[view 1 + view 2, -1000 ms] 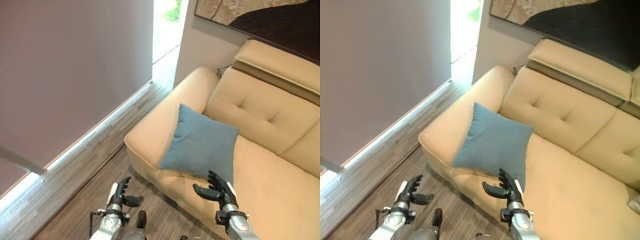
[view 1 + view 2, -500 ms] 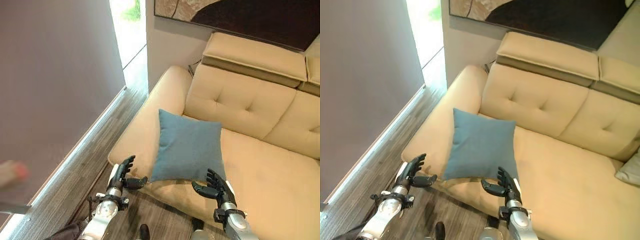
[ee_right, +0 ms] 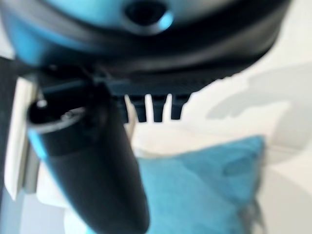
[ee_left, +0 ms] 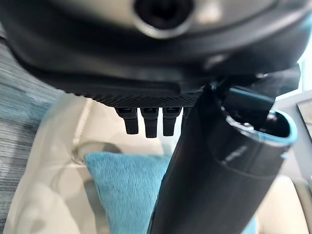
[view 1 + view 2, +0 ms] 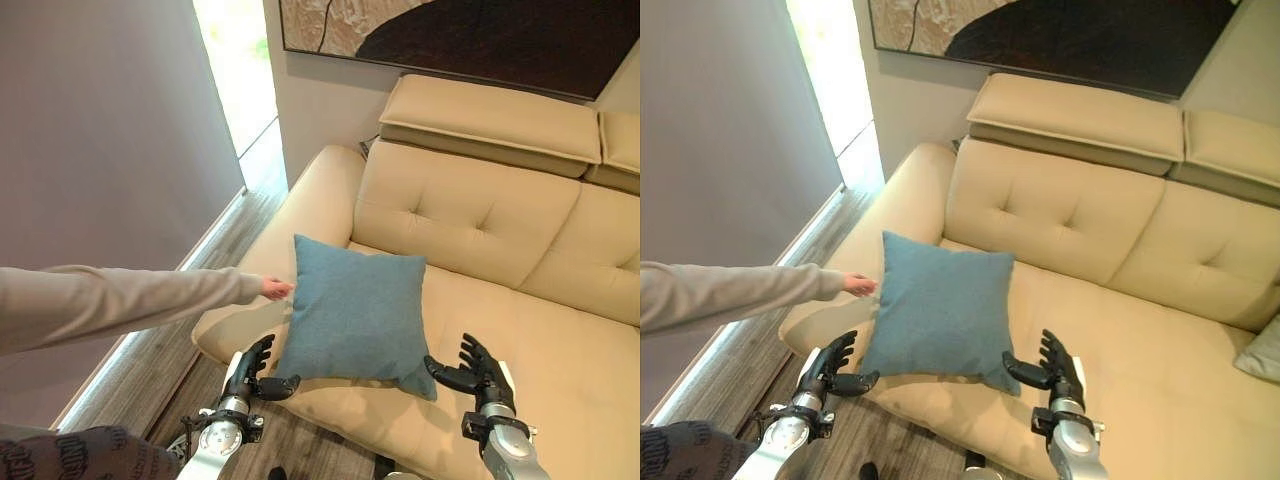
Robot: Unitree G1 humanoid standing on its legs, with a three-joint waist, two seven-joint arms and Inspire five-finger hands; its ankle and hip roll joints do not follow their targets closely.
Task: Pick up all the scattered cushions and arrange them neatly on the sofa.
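Observation:
A blue-green cushion [image 5: 355, 310] lies on the left seat of the cream sofa [image 5: 520, 230], its lower corners reaching the seat's front edge. My left hand [image 5: 250, 372] hovers open just off the cushion's lower left corner, thumb pointing toward it. My right hand [image 5: 478, 370] is open beside the lower right corner, a small gap away. Both wrist views show the cushion [image 4: 124, 185] [image 3: 204, 195] past straight fingers. A person's hand [image 5: 275, 289] touches the cushion's upper left edge.
The person's grey-sleeved arm [image 5: 110, 300] reaches in from the left over the wood floor [image 5: 215, 235]. A grey cushion [image 5: 1262, 350] shows at the sofa's far right. A wall and bright doorway stand to the left; a dark painting [image 5: 480, 40] hangs above the sofa.
The camera has swung right, showing more of the sofa. A person's arm has come in from the left and touches the cushion. My right hand has moved right, off the cushion's lower edge.

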